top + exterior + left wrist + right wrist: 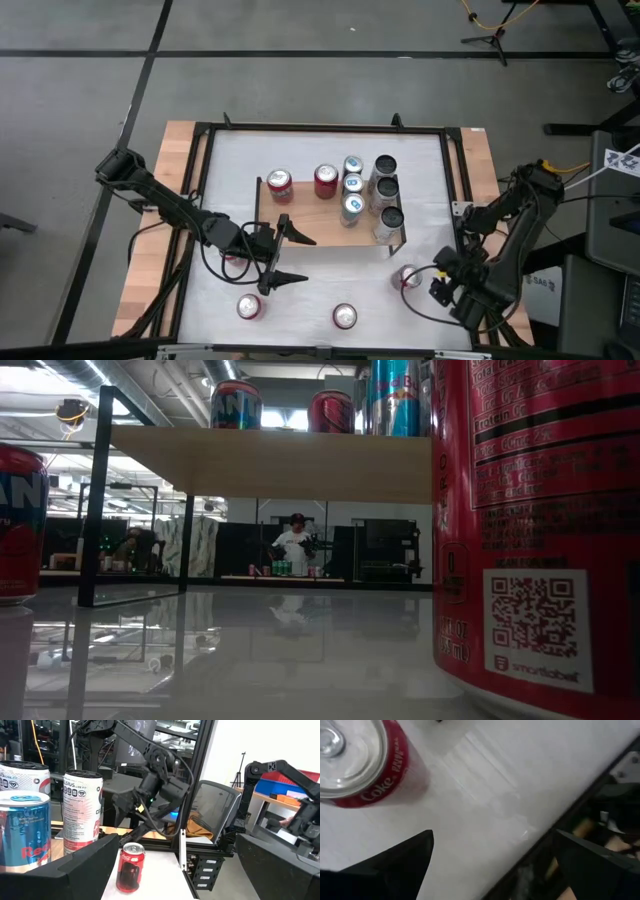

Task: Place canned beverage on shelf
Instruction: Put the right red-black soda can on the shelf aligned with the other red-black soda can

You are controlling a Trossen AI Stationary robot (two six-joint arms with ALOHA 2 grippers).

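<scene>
From above, the shelf (330, 228) stands mid-table with 8 cans on its wooden top. 4 more cans stand on the white table (300, 150): one beside the right gripper (447, 283), whose fingers are spread and hold nothing, 2 near the front edge, and one partly hidden under the left arm. The left gripper (283, 255), also spread and empty, sits just in front of the shelf's near edge.

At table height, a red can (540, 530) fills the right side, and the shelf's board spans the top with cans on it.

The left wrist view shows a Coke can (130, 868) upright on the table, with the right arm behind it.

The right wrist view looks down on that Coke can's rim (350, 765), off to one side of the open fingers (not between them). Closing from here would likely close on empty air. Crowded shelf cans could also be knocked on placement.
</scene>
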